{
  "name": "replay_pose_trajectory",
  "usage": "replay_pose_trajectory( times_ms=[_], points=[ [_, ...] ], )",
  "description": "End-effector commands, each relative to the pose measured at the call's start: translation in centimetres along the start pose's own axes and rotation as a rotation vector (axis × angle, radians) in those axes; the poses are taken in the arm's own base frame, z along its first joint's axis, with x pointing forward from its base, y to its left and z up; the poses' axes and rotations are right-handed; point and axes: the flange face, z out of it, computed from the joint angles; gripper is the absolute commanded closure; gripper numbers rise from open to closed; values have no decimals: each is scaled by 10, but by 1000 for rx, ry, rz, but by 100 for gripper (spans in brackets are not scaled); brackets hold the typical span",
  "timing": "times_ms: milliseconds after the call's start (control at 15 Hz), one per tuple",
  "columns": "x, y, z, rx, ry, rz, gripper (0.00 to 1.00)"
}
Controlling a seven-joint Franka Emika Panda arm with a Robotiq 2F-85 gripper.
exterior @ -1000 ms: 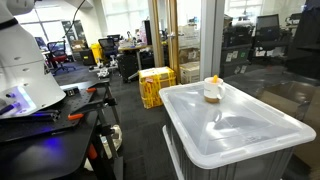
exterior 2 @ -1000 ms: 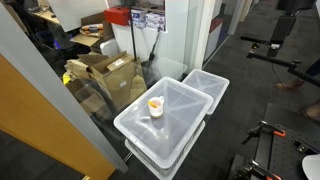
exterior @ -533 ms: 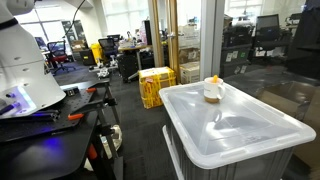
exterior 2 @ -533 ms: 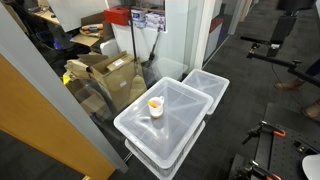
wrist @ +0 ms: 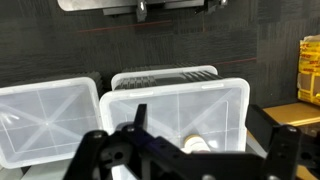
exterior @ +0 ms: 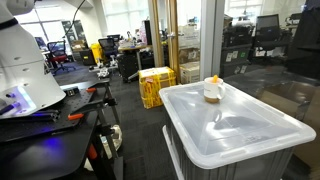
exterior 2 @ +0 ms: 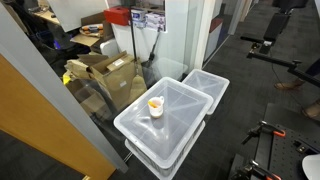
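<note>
the small pale cup point(exterior: 212, 90) with something orange at its top stands upright on the translucent white lid point(exterior: 245, 135) of a large plastic bin point(exterior: 185, 160), right of centre in an exterior view and near the lid's far edge. in an exterior view from higher up the cup point(exterior 2: 155, 105) sits in the middle of the frame, on the lid point(exterior 2: 180, 125), toward its upper-left side. in the wrist view the cup's base and side show, low in the frame, partly behind the dark body of the tool.

the gripper point(wrist: 198, 115) fills the bottom of the wrist view, its jaws spread wide with nothing between them; the cup lies below the gap, apart from both fingers point(wrist: 139, 112).

a second bin point(exterior 2: 212, 84) of the same kind stands just beside the first, toward the upper right of the high exterior view, and at the left in the wrist view point(wrist: 45, 115). cardboard boxes point(exterior 2: 105, 70) are piled behind a glass pane at upper left. in the low exterior view a yellow crate point(exterior: 155, 85) rests on the dark floor at the centre of the frame, and a dark workbench point(exterior: 50, 120) with tools occupies the lower left.
</note>
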Motion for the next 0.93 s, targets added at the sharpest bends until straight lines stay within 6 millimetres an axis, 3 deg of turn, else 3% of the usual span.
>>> replay_pose_trajectory(
  times_ms=[0,333,867],
  points=[
    [15,4,-1,-57,77,-55,0],
    [43,11,2,-116,184,-167,0],
    [87,23,23,-194,254,-389,0]
  ],
)
